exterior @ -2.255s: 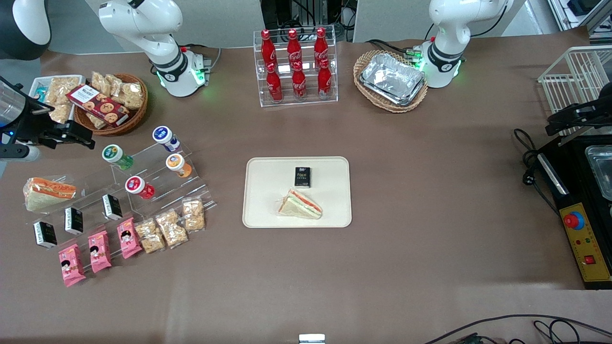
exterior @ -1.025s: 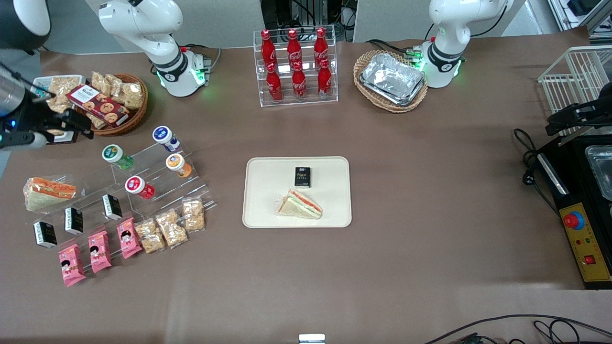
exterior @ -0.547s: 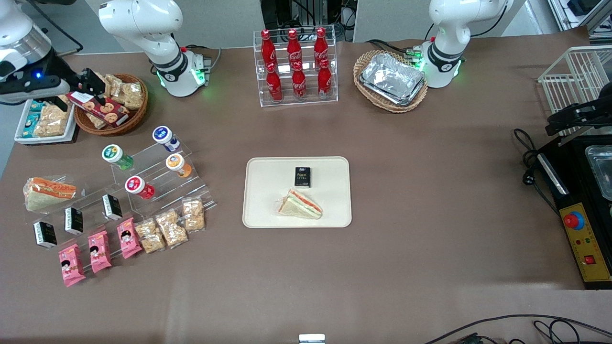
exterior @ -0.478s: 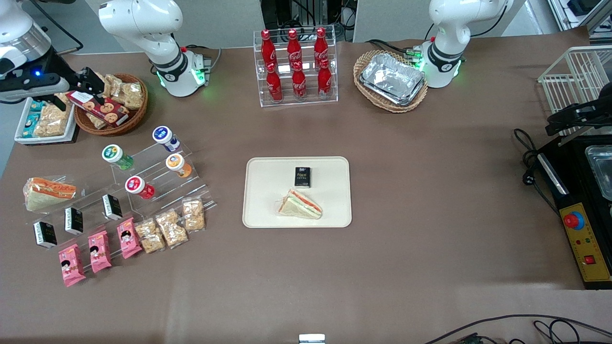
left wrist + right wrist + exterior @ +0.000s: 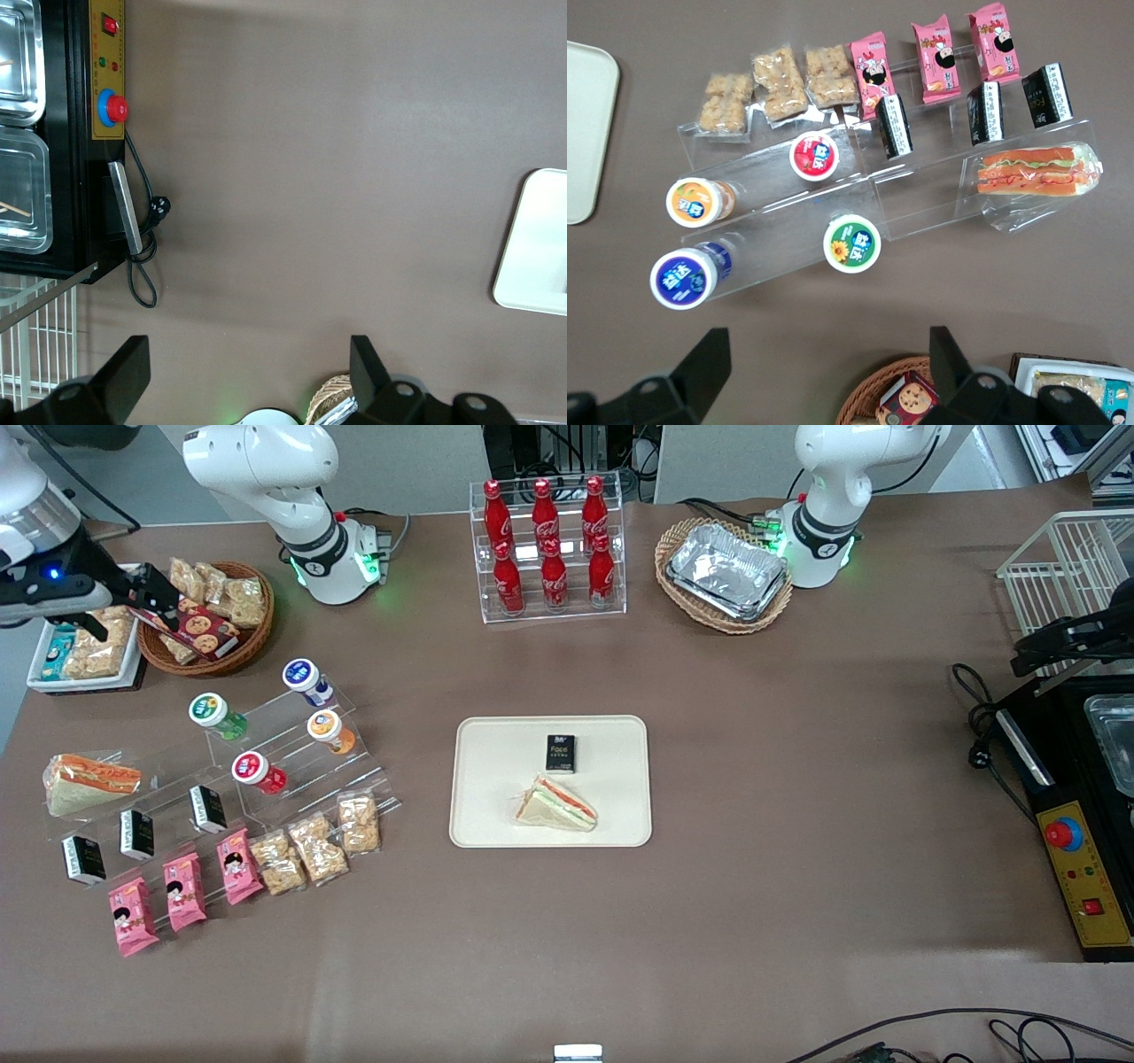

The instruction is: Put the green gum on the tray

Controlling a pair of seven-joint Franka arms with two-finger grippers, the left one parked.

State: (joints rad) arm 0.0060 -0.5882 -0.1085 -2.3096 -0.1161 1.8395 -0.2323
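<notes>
front: high, looking down on whole table | right wrist: straight down, nearer | shared: green gum (image 5: 209, 710) (image 5: 852, 243)

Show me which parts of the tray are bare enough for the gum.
The tray is bare toward the working arm's end, beside the black packet and sandwich, which crowd its middle. The green gum stands on its acrylic rack; the gripper hovers open above the wicker basket.

The green gum (image 5: 211, 713) is a small cylindrical bottle with a green body and a round green label ringed in white on its lid (image 5: 852, 243). It stands on a clear stepped display shelf (image 5: 266, 753) toward the working arm's end of the bench, farther from the front camera than the red-lidded bottle (image 5: 256, 771). The tray (image 5: 496, 797) is a flat cream-white rectangle with rounded corners and a low rim, lying mid-bench, well apart from the gum
</notes>
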